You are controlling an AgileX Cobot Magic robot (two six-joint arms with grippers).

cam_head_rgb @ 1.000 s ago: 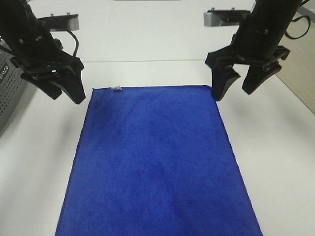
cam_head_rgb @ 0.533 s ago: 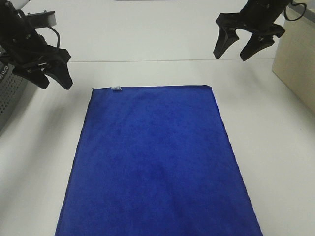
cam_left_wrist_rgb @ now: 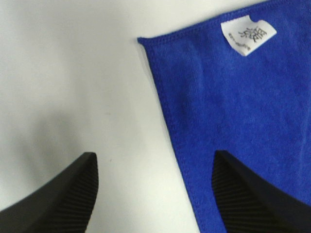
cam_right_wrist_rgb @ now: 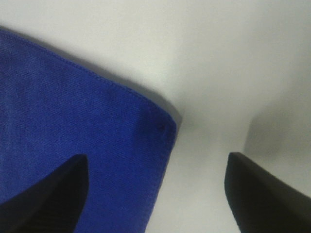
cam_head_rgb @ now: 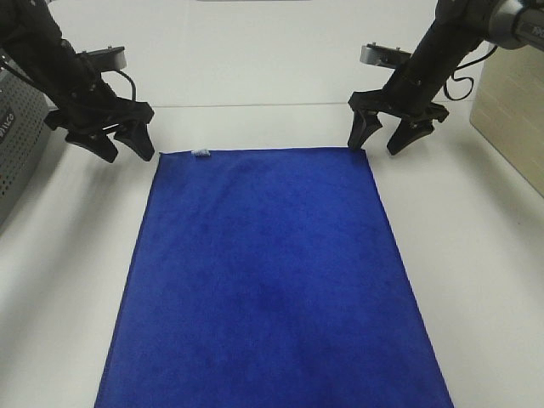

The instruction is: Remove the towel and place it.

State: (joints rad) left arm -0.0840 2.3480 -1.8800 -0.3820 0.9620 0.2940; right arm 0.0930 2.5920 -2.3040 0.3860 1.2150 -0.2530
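At far left stands a grey perforated metal box (cam_head_rgb: 15,144). Beside it, the left gripper (cam_head_rgb: 129,154) (cam_left_wrist_rgb: 154,162) hangs with its black, wedge-shaped, ribbed fingers (cam_left_wrist_rgb: 73,194) spread wide. They straddle the left hem of the towel (cam_head_rgb: 268,280) (cam_left_wrist_rgb: 243,107) at its far-left corner, one over cloth and one over the bare white table (cam_head_rgb: 484,255).

The towel is a royal-blue plush rectangle with stitched hems, lying flat mid-table. Its small white printed tag (cam_head_rgb: 201,153) (cam_left_wrist_rgb: 248,35) sits on the far edge.

At the far-right corner (cam_right_wrist_rgb: 163,127) the right gripper (cam_head_rgb: 374,147) (cam_right_wrist_rgb: 156,162) is likewise spread across the hem. Neither tip touches the cloth. A beige panel (cam_head_rgb: 510,119) lies at the right edge.

Half a second earlier both grippers were held away from the corners. The towel has not shifted.
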